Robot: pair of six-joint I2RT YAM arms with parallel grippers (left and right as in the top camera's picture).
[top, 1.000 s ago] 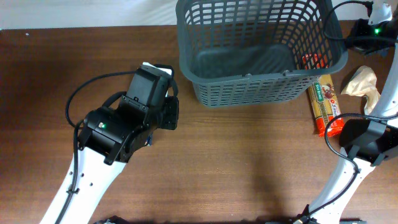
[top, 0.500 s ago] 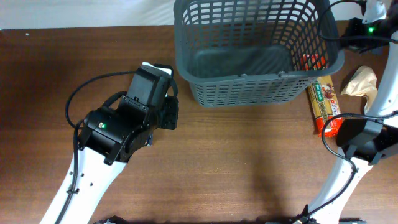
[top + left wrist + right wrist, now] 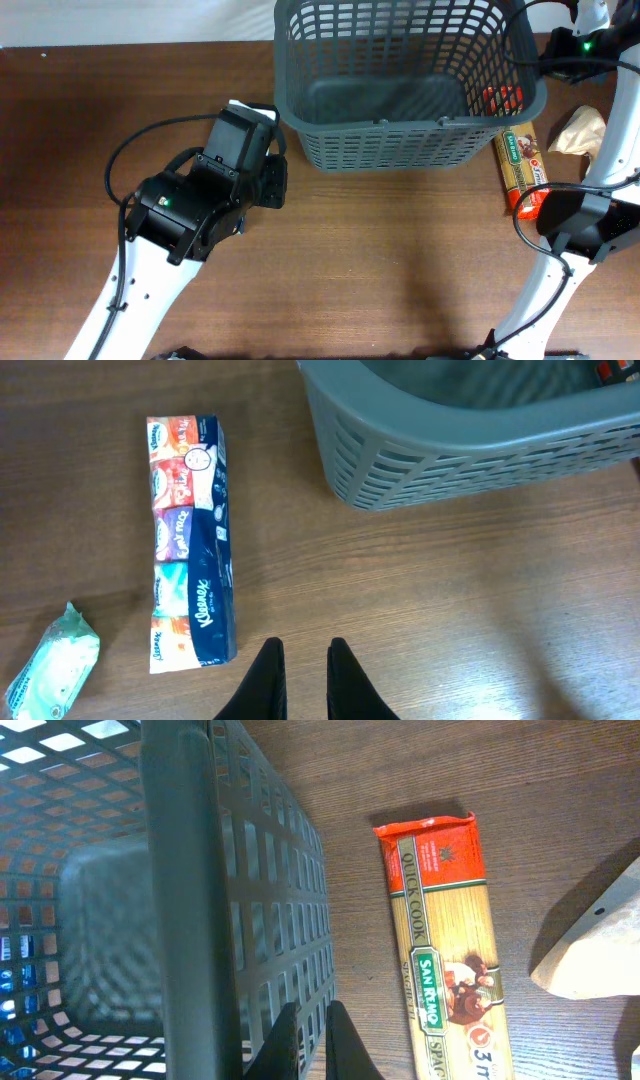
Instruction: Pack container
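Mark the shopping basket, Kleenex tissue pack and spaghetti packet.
shopping basket [image 3: 400, 148], overhead, near wall.
Kleenex tissue pack [image 3: 190, 545], left wrist, wrapper middle.
spaghetti packet [image 3: 445, 940], right wrist, label middle.

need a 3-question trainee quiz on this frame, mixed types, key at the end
1. True or false: the spaghetti packet lies inside the basket.
2. What lies near the Kleenex multipack in the left wrist view? A) green wipes pouch B) tin can C) glass bottle
3. Fill in: the spaghetti packet lies to the robot's ____ of the basket.
Key: 1 false; 2 A; 3 right.
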